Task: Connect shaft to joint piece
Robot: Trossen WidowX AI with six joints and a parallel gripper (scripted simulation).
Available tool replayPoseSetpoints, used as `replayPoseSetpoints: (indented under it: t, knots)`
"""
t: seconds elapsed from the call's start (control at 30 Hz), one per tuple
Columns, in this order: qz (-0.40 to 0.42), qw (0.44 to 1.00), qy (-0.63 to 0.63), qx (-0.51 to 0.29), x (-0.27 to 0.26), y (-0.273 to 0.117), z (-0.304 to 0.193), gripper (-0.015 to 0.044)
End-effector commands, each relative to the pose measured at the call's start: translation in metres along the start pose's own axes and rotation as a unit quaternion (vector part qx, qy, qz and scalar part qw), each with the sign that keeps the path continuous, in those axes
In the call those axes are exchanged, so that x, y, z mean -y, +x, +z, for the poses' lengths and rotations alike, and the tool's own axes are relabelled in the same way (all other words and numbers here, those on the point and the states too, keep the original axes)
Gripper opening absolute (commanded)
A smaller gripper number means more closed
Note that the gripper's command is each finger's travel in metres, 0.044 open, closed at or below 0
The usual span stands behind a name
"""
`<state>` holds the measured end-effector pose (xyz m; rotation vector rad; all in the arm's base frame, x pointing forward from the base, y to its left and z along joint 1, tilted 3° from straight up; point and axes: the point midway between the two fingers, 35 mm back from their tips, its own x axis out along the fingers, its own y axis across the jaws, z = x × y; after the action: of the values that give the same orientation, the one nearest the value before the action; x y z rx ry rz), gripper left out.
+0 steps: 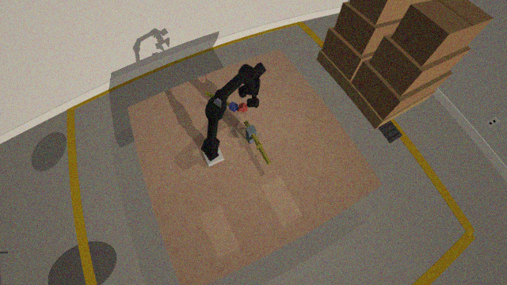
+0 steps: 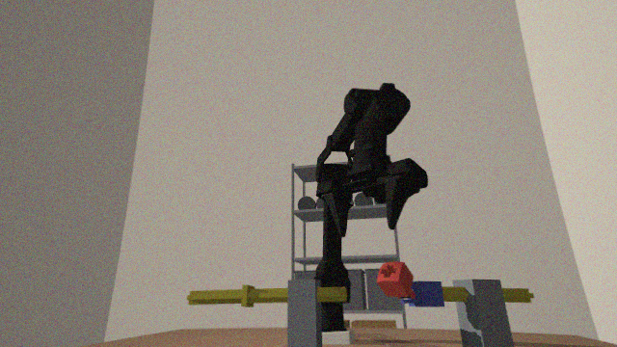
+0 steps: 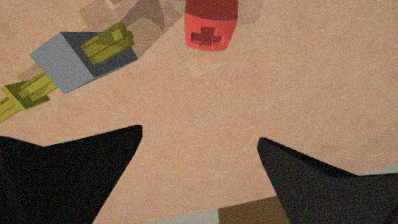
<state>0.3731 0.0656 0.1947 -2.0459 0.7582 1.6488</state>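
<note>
The red joint piece (image 1: 242, 107) (image 2: 395, 280) (image 3: 211, 22) is tilted on its blue hinge part (image 1: 234, 106) (image 2: 429, 294). Its cross-shaped opening faces the exterior view and somewhat upward, not straight at the second shaft. The first yellow shaft (image 2: 454, 294) passes through its grey block (image 2: 489, 308). The second yellow shaft (image 1: 262, 152) (image 2: 270, 295) (image 3: 107, 45), with a collar, passes through the other grey block (image 1: 250, 131) (image 2: 304, 308) (image 3: 60, 60); a gap separates its end from the red piece. My gripper (image 2: 367, 231) (image 3: 201, 137) is open and empty above them, touching neither.
The parts stand on a brown mat (image 1: 317, 158). The arm's white base (image 1: 215, 159) is beside the second block. Stacked cardboard boxes stand beyond the mat, and a metal rack (image 2: 292, 217) stands behind the arm in the exterior view.
</note>
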Motion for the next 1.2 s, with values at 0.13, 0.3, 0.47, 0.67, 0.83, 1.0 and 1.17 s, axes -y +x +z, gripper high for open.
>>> replayPoseSetpoints:
  t: [0.13, 0.3, 0.47, 0.67, 0.83, 1.0, 1.17]
  knots:
    - [0.002, 1.000, -0.004, -0.001, 0.001, 0.023, 0.003, 0.0440]
    - [0.002, 1.000, -0.004, -0.001, 0.001, 0.039, 0.007, 0.0440]
    - [0.002, 1.000, -0.003, -0.001, 0.000, 0.054, 0.011, 0.0440]
    - [0.002, 1.000, -0.003, -0.001, -0.002, 0.068, 0.015, 0.0440]
    - [0.002, 1.000, -0.003, 0.000, 0.000, 0.063, 0.035, 0.0440]
    - [0.001, 1.000, -0.003, 0.001, 0.000, 0.058, 0.064, 0.0440]
    - [0.002, 1.000, -0.004, 0.002, -0.002, 0.054, 0.083, 0.0440]
